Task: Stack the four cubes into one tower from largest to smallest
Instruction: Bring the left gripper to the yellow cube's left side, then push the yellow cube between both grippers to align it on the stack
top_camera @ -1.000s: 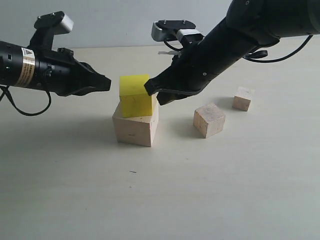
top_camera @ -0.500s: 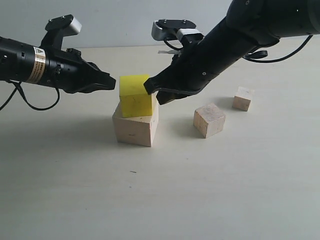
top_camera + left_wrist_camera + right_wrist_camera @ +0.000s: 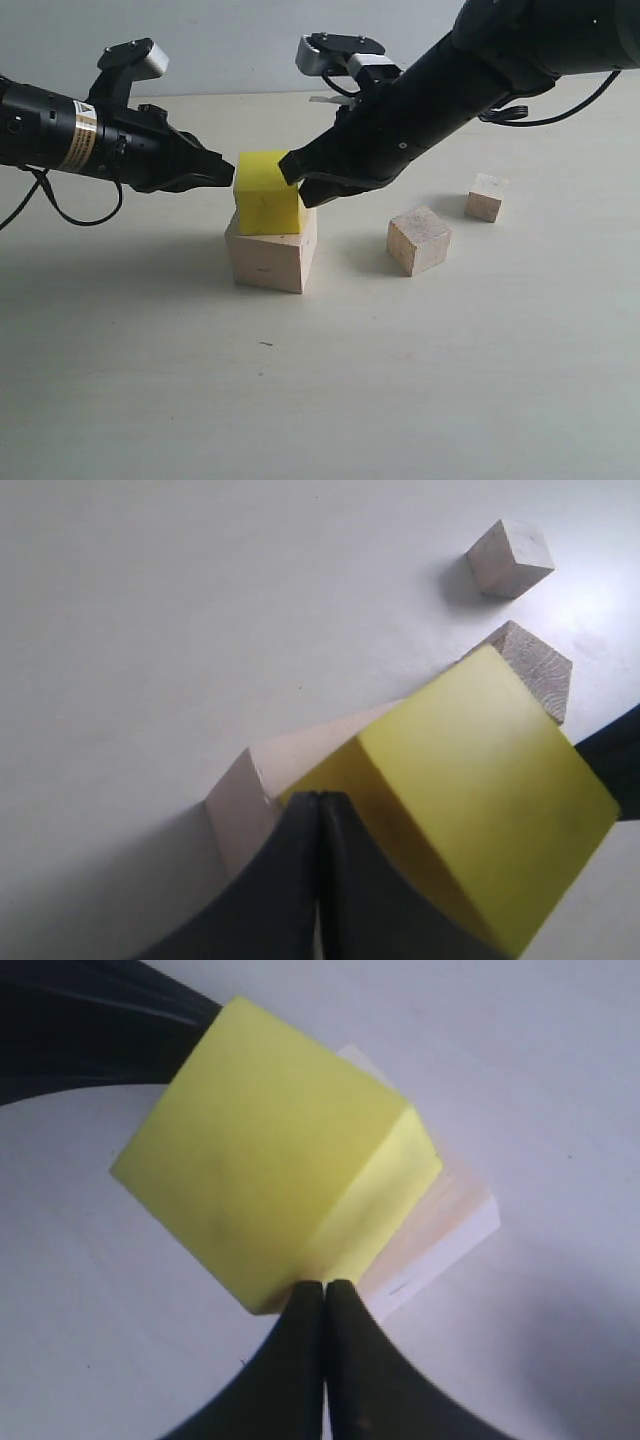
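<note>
Exterior view puts the yellow cube (image 3: pixel 266 192) on top of the large wood cube (image 3: pixel 268 255) at centre left of the table (image 3: pixel 300 400), sitting a little skewed to the base. The medium wood cube (image 3: pixel 418 240) lies to the right and the small wood cube (image 3: pixel 486 197) further right and farther back, both well apart from the stack. The left gripper (image 3: pixel 222 172) and the right gripper (image 3: pixel 293 178) each have their jaws pressed together, holding nothing, and their tips appear to touch the yellow cube from opposite sides. The risk I judge greatest is a twist or slide. The two narrow tips meet the cube near its edges rather than at mid-face, so uneven pushing could spin it or shove it past the rim of the base. A hard push could also drag the whole stack across the smooth tabletop. A crooked yellow layer would leave poor footing for the two cubes not yet placed. The wood cubes are pale and matte with faint grain and crisp corners. The yellow one is evenly coloured, flat-faced and sharp-edged, and the table is a plain, dull off-white.
</note>
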Controlling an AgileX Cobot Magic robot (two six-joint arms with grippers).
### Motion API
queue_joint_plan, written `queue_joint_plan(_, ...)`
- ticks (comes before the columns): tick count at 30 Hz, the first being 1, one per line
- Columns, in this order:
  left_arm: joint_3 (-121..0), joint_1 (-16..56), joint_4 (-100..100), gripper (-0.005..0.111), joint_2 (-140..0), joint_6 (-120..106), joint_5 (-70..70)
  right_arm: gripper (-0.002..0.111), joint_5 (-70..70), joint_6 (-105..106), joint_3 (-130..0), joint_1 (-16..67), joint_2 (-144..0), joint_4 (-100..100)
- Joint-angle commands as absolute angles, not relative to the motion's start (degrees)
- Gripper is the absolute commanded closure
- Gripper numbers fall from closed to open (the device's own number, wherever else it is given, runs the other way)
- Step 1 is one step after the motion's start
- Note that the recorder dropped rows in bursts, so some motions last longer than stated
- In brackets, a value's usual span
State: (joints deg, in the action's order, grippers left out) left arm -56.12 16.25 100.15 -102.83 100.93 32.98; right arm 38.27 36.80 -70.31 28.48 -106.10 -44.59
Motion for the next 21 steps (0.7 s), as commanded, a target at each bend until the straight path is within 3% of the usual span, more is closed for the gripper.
queue_joint_plan(1,-56.6,16.0,99.9,0.107,-102.7,100.4,33.2,0.108,39.8,38.1,-70.0,28.3,-106.1,-45.5)
queue_joint_plan(21,-56.6,16.0,99.9,0.107,-102.7,100.3,34.2,0.108,42.7,39.0,-70.0,28.3,-106.1,-45.5)
